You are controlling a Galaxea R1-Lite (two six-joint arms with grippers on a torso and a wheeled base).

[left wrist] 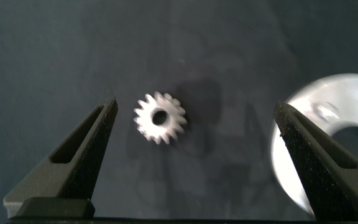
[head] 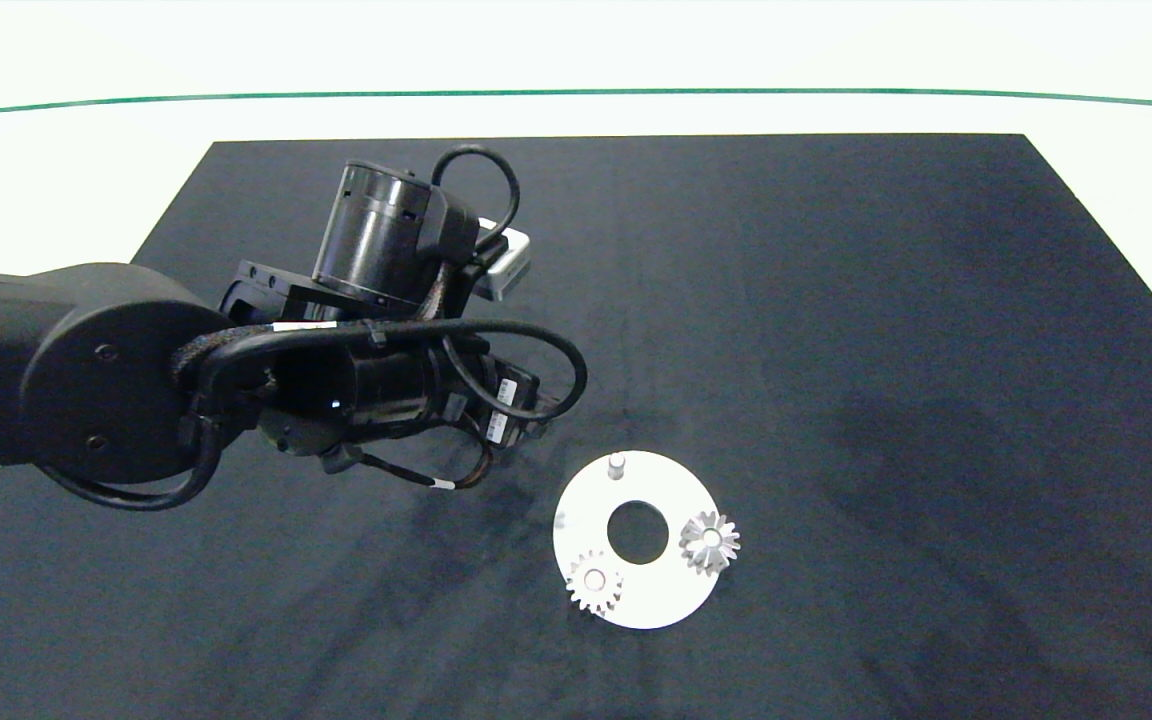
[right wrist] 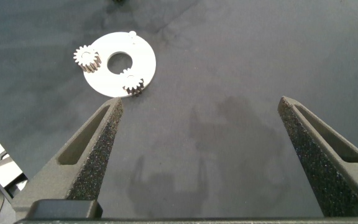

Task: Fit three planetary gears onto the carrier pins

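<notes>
Silver against the dark cloth, the one loose gear lies flat on the surface between the spread jaws of the left gripper, its centre hole facing up toward the wrist camera. It sits off-centre in that opening, close beside one finger and well apart from the other finger, so the gripper would seem to need a sideways shift to centre the gear before closing. A flat round gear has no long axis to line up with; what matters is that the jaws straddle its toothed rim evenly. The white disc lies just beyond the far finger, partly hidden behind it in the left wrist view. In the head view two gears already sit on it, one gear at its near-left edge and another gear at its right edge, while one pin stands bare at the far side, the side nearest the left arm. By my reading two thirds of the job is done, and the left arm is much the nearer for the last pickup. The right gripper hangs well back from the disc with its jaws wide apart and nothing between them, only bare cloth beneath.
</notes>
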